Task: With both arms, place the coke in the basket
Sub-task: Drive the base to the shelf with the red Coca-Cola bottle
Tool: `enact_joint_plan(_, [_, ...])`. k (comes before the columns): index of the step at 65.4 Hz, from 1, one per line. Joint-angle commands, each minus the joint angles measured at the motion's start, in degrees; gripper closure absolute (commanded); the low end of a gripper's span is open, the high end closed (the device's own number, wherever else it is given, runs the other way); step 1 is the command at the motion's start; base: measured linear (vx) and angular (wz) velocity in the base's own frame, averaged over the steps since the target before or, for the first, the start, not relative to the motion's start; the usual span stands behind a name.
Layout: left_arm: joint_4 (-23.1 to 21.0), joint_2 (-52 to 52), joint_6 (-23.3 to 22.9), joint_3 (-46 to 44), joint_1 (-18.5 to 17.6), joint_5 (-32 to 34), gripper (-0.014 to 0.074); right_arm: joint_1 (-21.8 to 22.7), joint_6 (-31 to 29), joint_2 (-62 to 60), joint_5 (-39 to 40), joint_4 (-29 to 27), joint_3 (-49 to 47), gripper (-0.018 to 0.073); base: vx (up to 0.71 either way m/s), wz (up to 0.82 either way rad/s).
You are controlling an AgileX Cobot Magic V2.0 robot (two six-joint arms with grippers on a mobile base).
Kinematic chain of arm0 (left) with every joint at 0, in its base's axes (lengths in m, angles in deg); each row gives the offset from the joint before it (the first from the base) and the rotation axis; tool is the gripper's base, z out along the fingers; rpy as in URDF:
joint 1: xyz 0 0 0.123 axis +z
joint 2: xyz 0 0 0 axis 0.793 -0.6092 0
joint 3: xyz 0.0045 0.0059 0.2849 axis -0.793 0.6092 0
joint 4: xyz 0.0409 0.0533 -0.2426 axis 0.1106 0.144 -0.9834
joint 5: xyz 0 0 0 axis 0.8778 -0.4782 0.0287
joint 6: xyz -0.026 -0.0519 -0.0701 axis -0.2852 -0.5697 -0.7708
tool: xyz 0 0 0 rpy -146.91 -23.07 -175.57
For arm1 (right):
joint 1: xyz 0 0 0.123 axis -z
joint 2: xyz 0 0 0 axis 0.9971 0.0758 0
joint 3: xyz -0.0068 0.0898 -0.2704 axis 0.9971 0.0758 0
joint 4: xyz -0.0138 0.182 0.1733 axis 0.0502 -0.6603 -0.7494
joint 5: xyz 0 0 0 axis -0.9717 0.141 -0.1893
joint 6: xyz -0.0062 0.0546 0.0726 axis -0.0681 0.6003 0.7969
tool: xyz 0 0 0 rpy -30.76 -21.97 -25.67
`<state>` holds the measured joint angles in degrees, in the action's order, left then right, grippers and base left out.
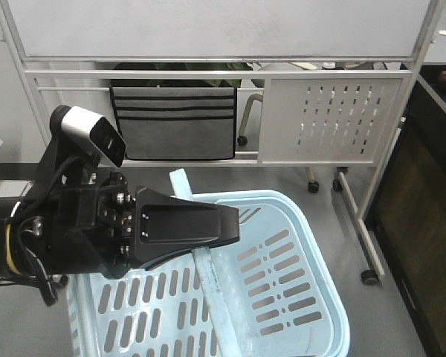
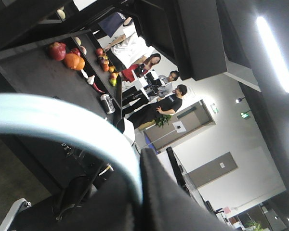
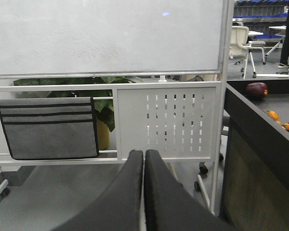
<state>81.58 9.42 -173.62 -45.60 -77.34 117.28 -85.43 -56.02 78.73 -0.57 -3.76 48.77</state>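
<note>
Left arm [image 1: 52, 230] is reaching in from the left, matte black, with a silver-grey camera block [image 1: 97, 134] sitting on top. Left gripper [image 1: 230, 225], a blunt wedge, is pointing right across the basket [image 1: 267, 196].

Basket: light blue plastic, slightly glossy, with a thick rounded rim and rows of slots in the walls. It is sitting at a tilt, one slotted wall facing up toward me. Its flat handle [image 1: 215, 297] is running as a straight strip from upper left to lower right, passing under the wedge. In the left wrist view the handle [image 2: 62, 118] is curving in between the black fingers, which are gripping it.

Right gripper [image 3: 143, 153]: two smooth black fingers are pressing together with nothing between them, aiming at a perforated white panel [image 3: 166, 120] beside a grey fabric pocket [image 3: 48, 127].

Grey floor [image 1: 282, 175] is lying open between the basket and the panel's stand. A dark counter [image 3: 260, 130] is crowding the right side, and a castered leg [image 1: 354, 223] is standing near the basket's right rim.

Coke: not showing in any view, so I cannot tell where it is.
</note>
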Motion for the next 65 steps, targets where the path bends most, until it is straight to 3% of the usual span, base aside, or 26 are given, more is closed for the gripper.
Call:
enact_joint_plan(1, [-5.25,1.84,0.2,-1.29,-0.24,11.37,0.0603,0.21,-0.35,-0.72,4.03,0.47,0.41,0.0564,0.18,0.12])
enact_joint_plan(65, [-5.25,1.84,0.2,-1.29,-0.24,11.37,0.0603,0.21,-0.35,-0.72,4.03,0.47,0.41,0.0564,0.17,0.27])
